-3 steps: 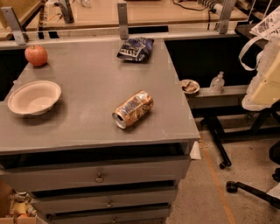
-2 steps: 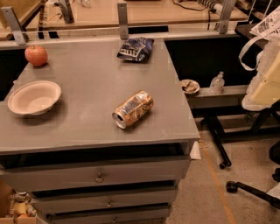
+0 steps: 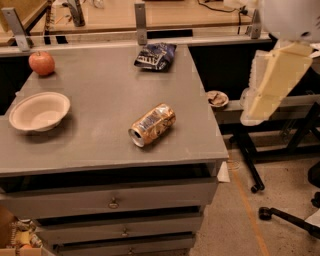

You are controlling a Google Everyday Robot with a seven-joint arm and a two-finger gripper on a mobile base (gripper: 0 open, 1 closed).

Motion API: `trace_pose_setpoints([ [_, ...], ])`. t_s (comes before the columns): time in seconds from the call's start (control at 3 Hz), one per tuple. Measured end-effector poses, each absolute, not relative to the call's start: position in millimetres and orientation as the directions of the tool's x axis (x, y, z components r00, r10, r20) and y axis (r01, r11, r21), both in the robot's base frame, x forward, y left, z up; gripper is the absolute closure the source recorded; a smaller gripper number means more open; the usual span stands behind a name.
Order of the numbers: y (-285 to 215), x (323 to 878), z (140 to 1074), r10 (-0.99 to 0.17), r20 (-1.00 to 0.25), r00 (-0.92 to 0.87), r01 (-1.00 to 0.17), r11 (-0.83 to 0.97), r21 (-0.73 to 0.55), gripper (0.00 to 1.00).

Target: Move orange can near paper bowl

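Observation:
The orange can (image 3: 152, 125) lies on its side near the middle front of the grey table (image 3: 100, 145), with its silver top facing front left. The paper bowl (image 3: 39, 111) sits upright at the table's left edge, about a can's length and more from the can. My gripper (image 3: 254, 111) hangs on the cream arm to the right of the table, off its edge and above the floor, well apart from the can. It holds nothing that I can see.
A red apple (image 3: 41, 63) sits at the back left and a dark blue chip bag (image 3: 155, 55) at the back middle. A wooden bench (image 3: 165, 15) runs behind the table. A small dish (image 3: 217, 98) rests on a low shelf to the right. Drawers (image 3: 114, 202) face front.
The cream arm has swung in from the right edge of the view toward the table's right side. The can, bowl, apple and bag have not moved.

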State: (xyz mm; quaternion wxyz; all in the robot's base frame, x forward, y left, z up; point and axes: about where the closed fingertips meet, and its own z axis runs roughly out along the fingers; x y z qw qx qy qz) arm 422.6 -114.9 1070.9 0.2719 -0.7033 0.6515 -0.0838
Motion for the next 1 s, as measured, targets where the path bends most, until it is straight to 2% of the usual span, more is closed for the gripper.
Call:
trace_pose_setpoints([
  [0.33, -87.8, 446.1, 1037.7, -0.924, -0.295, 0.243, -0.894, -0.095, -0.438, 0.00],
  [1.0, -80.1, 455.8, 1023.5, -0.905, -0.295, 0.306, -0.891, -0.164, -0.423, 0.00],
])
